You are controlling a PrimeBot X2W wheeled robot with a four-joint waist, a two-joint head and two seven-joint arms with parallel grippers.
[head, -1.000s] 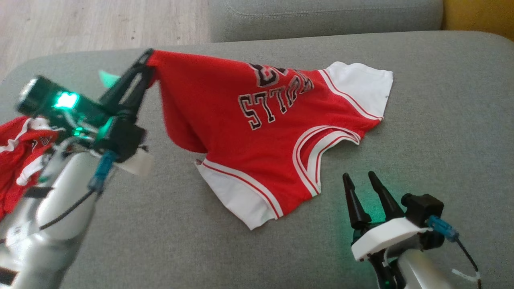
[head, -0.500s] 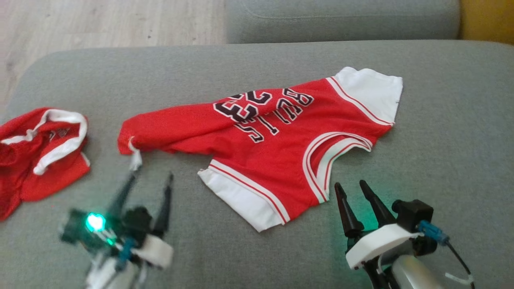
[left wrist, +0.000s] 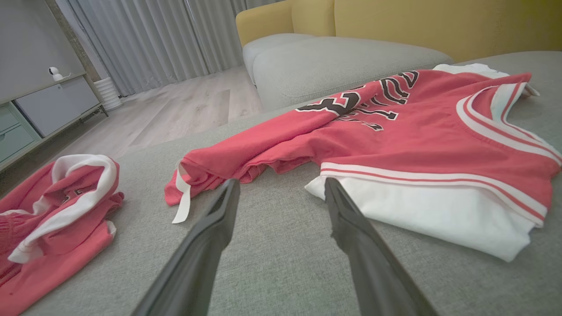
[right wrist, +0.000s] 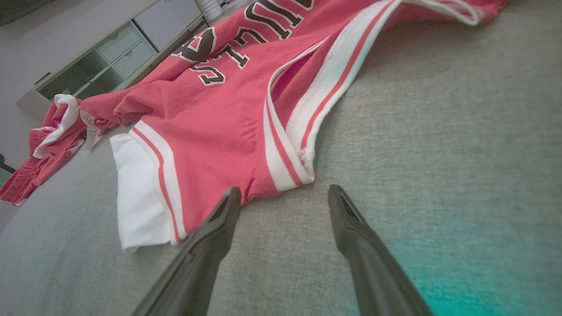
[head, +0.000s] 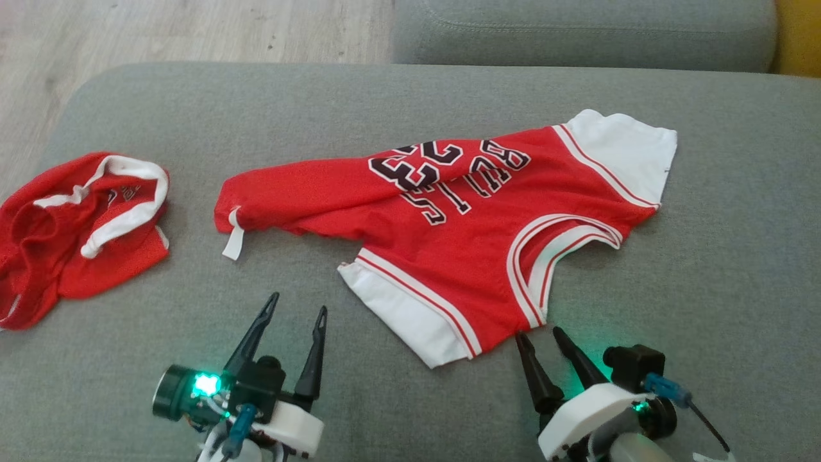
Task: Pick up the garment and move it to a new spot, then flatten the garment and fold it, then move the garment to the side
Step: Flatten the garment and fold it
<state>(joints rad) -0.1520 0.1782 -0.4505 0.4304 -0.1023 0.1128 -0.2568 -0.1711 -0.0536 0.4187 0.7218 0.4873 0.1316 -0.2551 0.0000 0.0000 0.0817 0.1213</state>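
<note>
The garment is a red basketball jersey with white trim and black lettering, lying partly folded on the grey cushion; it also fills much of the left wrist view and the right wrist view. A white label hangs from its left corner. My left gripper is open and empty, low on the cushion just short of that corner. The right gripper is open too, its tips just at the jersey's near hem.
A second red garment with a white band lies crumpled at the cushion's left edge. A second grey cushion and a yellow sofa stand behind. Wooden floor, a low cabinet and curtains lie beyond the left edge.
My left gripper let go of the jersey's corner, which dropped onto the cushion. The left arm drew back and down toward me. The camera shifted, so the whole picture slid right.
</note>
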